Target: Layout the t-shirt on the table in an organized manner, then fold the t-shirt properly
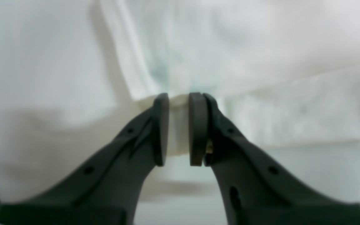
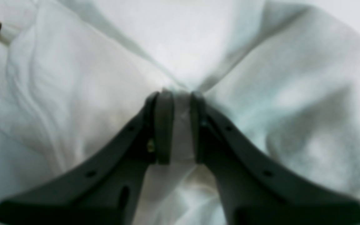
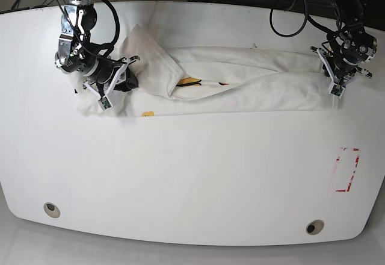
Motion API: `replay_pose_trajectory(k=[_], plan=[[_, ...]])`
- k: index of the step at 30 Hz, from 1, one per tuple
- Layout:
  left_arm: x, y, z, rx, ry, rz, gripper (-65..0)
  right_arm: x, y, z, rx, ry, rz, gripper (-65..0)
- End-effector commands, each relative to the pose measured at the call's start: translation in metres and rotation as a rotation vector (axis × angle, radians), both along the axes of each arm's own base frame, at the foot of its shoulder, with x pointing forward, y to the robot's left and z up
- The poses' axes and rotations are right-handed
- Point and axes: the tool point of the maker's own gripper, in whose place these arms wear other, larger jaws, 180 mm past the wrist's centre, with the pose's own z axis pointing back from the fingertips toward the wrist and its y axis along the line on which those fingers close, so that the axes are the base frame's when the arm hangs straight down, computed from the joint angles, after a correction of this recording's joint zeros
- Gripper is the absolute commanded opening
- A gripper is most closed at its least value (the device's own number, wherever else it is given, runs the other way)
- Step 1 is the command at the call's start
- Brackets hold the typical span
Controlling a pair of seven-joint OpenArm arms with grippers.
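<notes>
Base view: white t-shirt (image 3: 240, 81) lies stretched as a long rumpled band across the far half of the glossy white table (image 3: 192, 174), running from one arm to the other, folded over itself lengthwise, with small yellow and orange bits of print peeking out near the middle fold and one yellow bit at the near edge. Right gripper (image 3: 117, 72) sits at the shirt's end on this view's left, bunched cloth around it; left gripper (image 3: 334, 75) sits at the opposite end on this view's right, at the shirt's edge. Red tape rectangle outline (image 3: 346, 170) is on the table well apart from the shirt, near the right side; two round grommet holes (image 3: 52, 209) lie along the near edge. Left wrist view: left gripper (image 1: 179, 128) has its jaws nearly together, pinching a fold of white shirt fabric (image 1: 198, 56) between the pads, bare table below. Right wrist view: right gripper (image 2: 179, 126) has a narrow gap between its jaws with a strip of shirt cloth (image 2: 73, 93) in it, pads touching the cloth on both sides, folds radiating from the pinch; blurry, small orange speck at upper left.
</notes>
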Motion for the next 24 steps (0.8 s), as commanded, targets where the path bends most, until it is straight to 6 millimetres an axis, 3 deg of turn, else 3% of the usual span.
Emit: replay_pose_trajectory(k=[1, 4, 14, 19, 24], plan=[[0.009, 0.000, 0.009, -0.005, -0.052, -0.016, -55.8, 0.011, -0.001, 0.022, 0.000, -0.052, 0.007, -46.5], [0.010, 0.000, 0.009, -0.009, -0.062, -0.018, -55.8, 0.017, 0.006, 0.038, 0.028, -0.084, 0.025, -43.3], [0.005, -0.001, 0.006, -0.013, -0.049, -0.019, -55.8, 0.048, 0.045, 0.081, 0.199, -0.170, 0.055, -47.2], [0.006, -0.002, 0.007, -0.011, -0.052, -0.019, -55.8, 0.066, 0.062, 0.081, 0.262, -0.153, 0.008, -49.6], [0.006, -0.002, 0.007, -0.011, -0.053, -0.021, -55.8, 0.077, 0.078, 0.064, 0.286, -0.098, -0.011, -53.7]])
